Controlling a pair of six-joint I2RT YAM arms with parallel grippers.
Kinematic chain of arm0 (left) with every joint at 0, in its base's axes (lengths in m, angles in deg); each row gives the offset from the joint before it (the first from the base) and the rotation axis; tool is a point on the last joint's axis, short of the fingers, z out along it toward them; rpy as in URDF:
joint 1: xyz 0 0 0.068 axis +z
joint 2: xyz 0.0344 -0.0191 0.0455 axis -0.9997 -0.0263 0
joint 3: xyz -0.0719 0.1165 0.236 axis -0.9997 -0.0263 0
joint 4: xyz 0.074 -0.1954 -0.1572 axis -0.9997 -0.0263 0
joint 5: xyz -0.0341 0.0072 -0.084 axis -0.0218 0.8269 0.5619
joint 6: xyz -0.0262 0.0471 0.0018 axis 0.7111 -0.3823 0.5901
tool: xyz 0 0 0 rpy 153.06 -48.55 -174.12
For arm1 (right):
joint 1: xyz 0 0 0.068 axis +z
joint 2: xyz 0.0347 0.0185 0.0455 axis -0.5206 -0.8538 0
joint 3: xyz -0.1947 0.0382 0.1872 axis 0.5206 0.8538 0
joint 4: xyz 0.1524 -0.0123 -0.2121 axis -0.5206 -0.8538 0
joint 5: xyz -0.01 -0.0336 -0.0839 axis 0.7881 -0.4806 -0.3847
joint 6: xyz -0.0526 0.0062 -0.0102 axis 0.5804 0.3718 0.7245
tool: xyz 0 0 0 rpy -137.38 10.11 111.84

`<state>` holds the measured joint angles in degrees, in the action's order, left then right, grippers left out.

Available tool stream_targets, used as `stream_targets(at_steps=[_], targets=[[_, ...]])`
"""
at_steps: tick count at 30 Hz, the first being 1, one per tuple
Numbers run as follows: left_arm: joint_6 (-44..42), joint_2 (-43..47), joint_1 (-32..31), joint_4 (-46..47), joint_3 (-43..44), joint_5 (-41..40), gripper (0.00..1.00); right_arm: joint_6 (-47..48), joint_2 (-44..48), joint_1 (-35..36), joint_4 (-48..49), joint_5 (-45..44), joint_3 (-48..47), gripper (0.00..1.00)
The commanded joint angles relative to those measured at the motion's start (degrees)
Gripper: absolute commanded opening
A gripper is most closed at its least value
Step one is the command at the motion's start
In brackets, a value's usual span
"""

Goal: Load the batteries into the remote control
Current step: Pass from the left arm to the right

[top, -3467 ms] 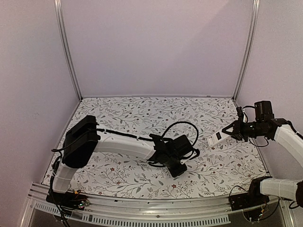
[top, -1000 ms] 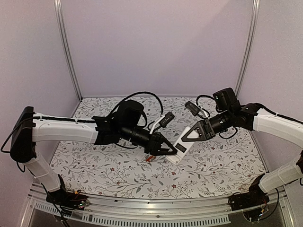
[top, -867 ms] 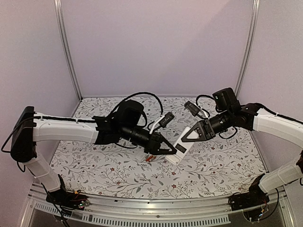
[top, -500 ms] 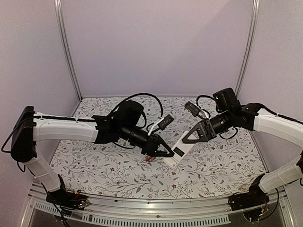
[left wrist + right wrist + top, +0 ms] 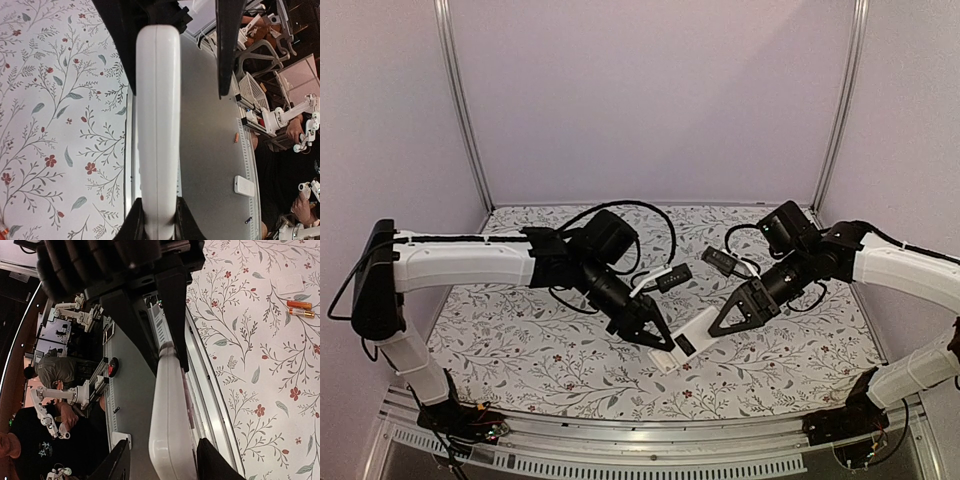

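The remote control (image 5: 688,338), slim and white with a dark recess in its back, hangs tilted above the near middle of the table. My left gripper (image 5: 662,345) is shut on its lower end; in the left wrist view both fingers clamp the remote control (image 5: 157,125). My right gripper (image 5: 728,322) stands open round the upper end, its fingers (image 5: 119,462) apart from the remote control (image 5: 167,430). Two orange batteries (image 5: 299,308) lie side by side on the cloth. They are hidden behind the left arm in the top view.
A small flat white cover plate (image 5: 290,284) lies just beyond the batteries. The flowered tablecloth (image 5: 540,350) ends at a metal rail (image 5: 650,435) along the near edge. Walls and upright posts (image 5: 460,110) close the back and sides.
My left gripper has shut on the remote control and my right gripper has opened off it. The remote control has swung lower and toward the near edge, and the right gripper has moved in toward the middle.
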<state>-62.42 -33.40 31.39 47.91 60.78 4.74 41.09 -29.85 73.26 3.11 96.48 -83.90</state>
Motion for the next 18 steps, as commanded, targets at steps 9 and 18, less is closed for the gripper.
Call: stream_targets(at_steps=[9, 18], targets=[[-3.24, -2.32, -0.39, -5.24, 2.89, 2.47, 0.04, 2.06, -2.62, 2.75, -3.13, 0.28, -2.68, 0.29], [-1.3, -0.53, 0.47, -4.23, 1.7, -0.44, 0.47, 1.57, -1.61, 2.77, -2.68, -1.08, -2.37, 0.0]])
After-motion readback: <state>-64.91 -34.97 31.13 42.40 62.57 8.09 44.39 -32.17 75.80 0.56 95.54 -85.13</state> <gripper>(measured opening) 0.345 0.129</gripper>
